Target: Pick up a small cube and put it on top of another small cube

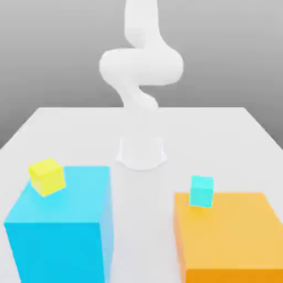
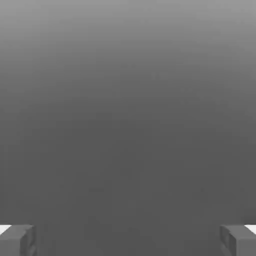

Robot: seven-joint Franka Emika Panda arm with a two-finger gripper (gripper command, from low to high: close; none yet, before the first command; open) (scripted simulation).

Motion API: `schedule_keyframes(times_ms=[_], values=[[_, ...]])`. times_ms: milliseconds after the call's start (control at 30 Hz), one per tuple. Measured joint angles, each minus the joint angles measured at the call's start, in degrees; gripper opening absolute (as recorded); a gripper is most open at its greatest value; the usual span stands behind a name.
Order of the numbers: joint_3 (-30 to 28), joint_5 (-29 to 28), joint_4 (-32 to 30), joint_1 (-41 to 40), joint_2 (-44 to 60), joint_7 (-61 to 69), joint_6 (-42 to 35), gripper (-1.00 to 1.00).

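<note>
- Our gripper (image 2: 128, 240) has its fingers (image 2: 17, 239) spread wide, with nothing between them.
- We should lower straight over one small cube: the yellow cube (image 1: 47, 176) at lower left on the blue block (image 1: 61, 226), or the cyan cube (image 1: 202, 191) at lower right on the orange block (image 1: 229, 235).
- The arm (image 1: 141, 66) stands folded, upper centre, well apart from both.

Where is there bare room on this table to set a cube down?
Bare patches: the table behind both blocks, the strip between the big blue block and big orange block, and most of the orange top beyond the small cyan cube. The small yellow cube crowds the blue block's corner.
</note>
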State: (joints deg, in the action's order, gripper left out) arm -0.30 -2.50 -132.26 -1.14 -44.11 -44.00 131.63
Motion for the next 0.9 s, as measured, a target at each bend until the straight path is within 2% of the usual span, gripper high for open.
schedule_keyframes(times_ms=[300, 533, 833, 900], values=[[-12.48, -4.18, -10.75, -3.58, 15.98, 15.78, 5.03, 0.0], [-24.35, -0.84, -20.55, -5.18, 29.07, 32.7, 11.53, 0.0], [-25.29, -0.92, -33.76, -1.23, 40.07, 46.62, 30.73, 0.0], [-25.14, -0.95, -34.79, -0.71, 41.56, 48.33, 33.13, 0.0]])
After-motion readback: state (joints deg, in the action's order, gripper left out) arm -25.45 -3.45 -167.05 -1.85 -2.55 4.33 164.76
